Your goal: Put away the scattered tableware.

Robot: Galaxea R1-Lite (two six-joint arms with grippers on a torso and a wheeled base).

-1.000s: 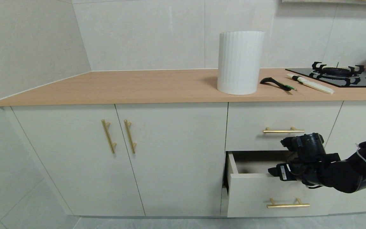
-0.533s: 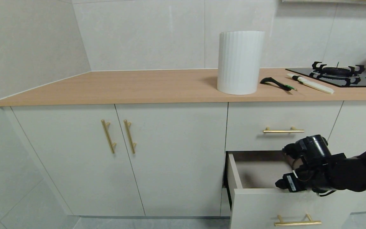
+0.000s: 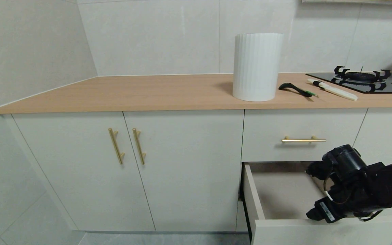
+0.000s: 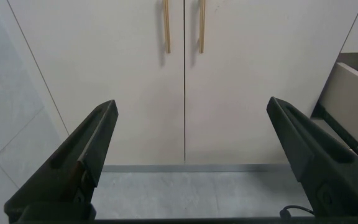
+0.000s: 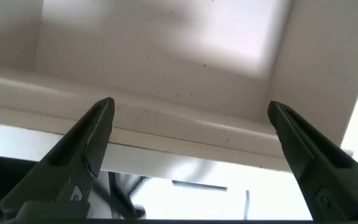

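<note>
Drawer [image 3: 250,190] stands open; right gripper [image 5: 190,109] jaws wide, at its front edge. Peeler [image 3: 294,88] and knife [image 3: 333,90] lie on counter [image 3: 148,92] above drawer (untouched). Judgement: lift clear of the front before reaching up.

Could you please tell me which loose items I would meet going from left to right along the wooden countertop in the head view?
white ribbed container -> black-handled utensil -> long white utensil
</note>
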